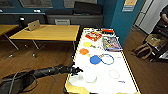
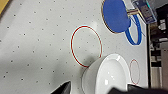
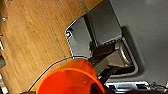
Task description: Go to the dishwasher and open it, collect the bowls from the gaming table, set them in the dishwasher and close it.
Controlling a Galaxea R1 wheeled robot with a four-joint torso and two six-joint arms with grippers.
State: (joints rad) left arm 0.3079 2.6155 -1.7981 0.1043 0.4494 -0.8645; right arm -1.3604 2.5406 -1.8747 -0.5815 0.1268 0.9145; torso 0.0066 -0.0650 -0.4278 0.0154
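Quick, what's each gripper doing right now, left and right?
Left gripper: open, at the white bowl, not gripping it.
Right gripper: cannot tell; an orange bowl sits close against its wrist camera.

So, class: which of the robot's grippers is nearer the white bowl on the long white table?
Left. The left gripper reaches right beside the white bowl. The right gripper is by an orange bowl over wooden floor.

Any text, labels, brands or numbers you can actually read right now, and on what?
None can be read.
Red box at the far end of the white table: printing too blurred.
Colourful book or game board beside it: pictures, no legible words.
Posters on the blue wall: too blurred.
Sign on the blue pillar: too small.
White bowl near the left pincer: no marking seen.
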